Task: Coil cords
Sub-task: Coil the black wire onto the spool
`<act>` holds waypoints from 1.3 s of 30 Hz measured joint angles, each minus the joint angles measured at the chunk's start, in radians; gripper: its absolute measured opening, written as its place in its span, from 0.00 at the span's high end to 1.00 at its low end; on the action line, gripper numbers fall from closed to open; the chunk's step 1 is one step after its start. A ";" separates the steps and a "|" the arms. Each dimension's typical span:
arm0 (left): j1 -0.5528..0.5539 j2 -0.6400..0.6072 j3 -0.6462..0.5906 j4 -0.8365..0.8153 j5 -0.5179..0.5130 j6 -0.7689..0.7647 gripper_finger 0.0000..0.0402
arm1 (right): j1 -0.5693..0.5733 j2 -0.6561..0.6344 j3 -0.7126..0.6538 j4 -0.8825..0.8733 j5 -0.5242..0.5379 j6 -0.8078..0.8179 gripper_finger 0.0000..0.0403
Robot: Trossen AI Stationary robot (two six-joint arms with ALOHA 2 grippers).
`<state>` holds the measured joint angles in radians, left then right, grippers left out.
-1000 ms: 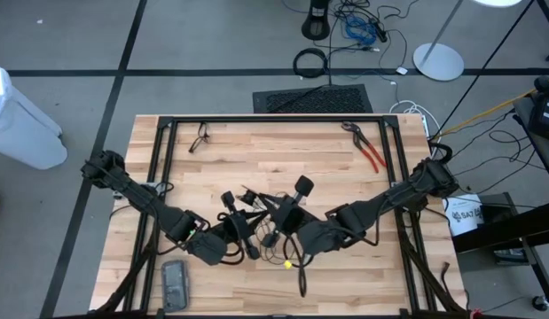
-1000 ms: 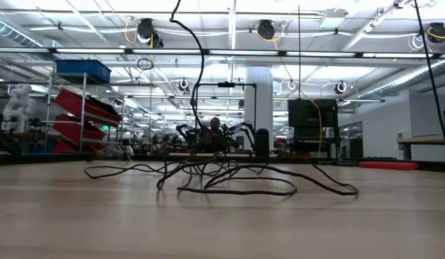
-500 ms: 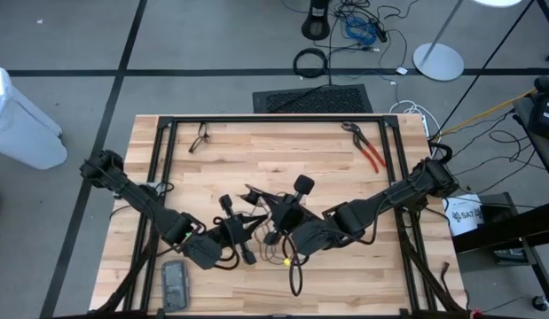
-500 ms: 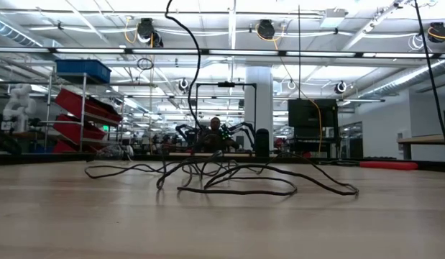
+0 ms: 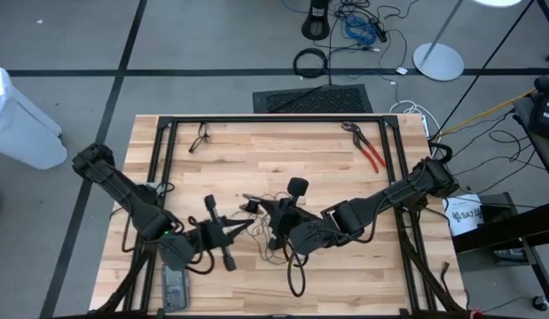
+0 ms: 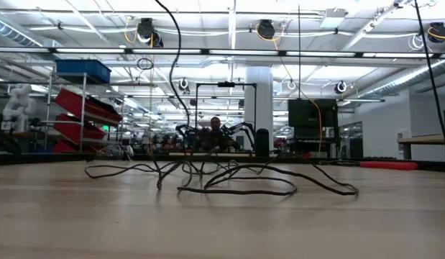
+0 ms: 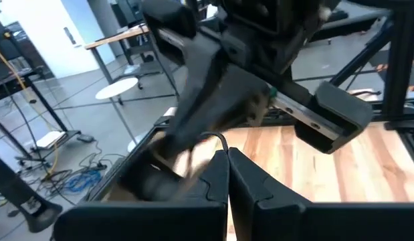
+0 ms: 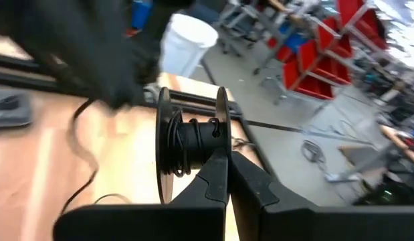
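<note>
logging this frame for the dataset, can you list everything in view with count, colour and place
cord: one, thin black, loose loops at the table's middle, a strand at the left fingers
spool: one, black, cord wound on it, at the right fingers
pliers: one, red handles, back right of the table
small hand tool: one, dark, back left of the table
grey case: one, front left edge
table: one, pale wood with black frame
white bin: one, floor left of the table
left gripper: fingers shut, front left of centre
right gripper: fingers shut, centre
</note>
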<state>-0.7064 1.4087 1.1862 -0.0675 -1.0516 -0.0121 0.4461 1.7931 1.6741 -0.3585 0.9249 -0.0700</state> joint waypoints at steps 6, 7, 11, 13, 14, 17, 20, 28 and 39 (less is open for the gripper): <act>-0.038 -0.038 0.000 -0.067 0.002 0.002 1.00 | -0.001 -0.001 0.000 -0.036 -0.044 0.001 1.00; -0.043 -0.044 0.000 -0.082 0.014 0.002 1.00 | -0.001 -0.001 0.000 -0.041 -0.054 0.002 1.00; -0.048 -0.061 0.000 -0.126 0.128 0.006 1.00 | -0.002 -0.008 0.000 -0.044 -0.160 0.002 1.00; -0.050 -0.062 0.000 -0.140 0.191 0.030 1.00 | -0.002 -0.018 0.000 -0.045 -0.221 0.004 1.00; -0.053 -0.062 0.000 -0.142 0.221 0.045 1.00 | -0.001 -0.024 0.000 -0.045 -0.251 0.005 1.00; -0.062 -0.063 0.000 -0.155 0.300 0.080 1.00 | 0.003 -0.040 0.000 -0.045 -0.342 0.023 1.00; -0.073 -0.063 0.000 -0.161 0.346 0.106 1.00 | 0.008 -0.054 0.000 -0.049 -0.439 0.044 1.00; -0.090 -0.063 0.000 -0.160 0.353 0.132 1.00 | 0.019 -0.064 0.000 -0.073 -0.527 0.053 1.00; -0.094 -0.063 0.000 -0.160 0.401 0.126 0.94 | 0.027 -0.081 0.000 -0.057 -0.586 0.058 1.00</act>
<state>-0.8001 1.3460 1.1862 -0.2279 -0.6506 0.1135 0.4728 1.7122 1.6737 -0.4155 0.3385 -0.0125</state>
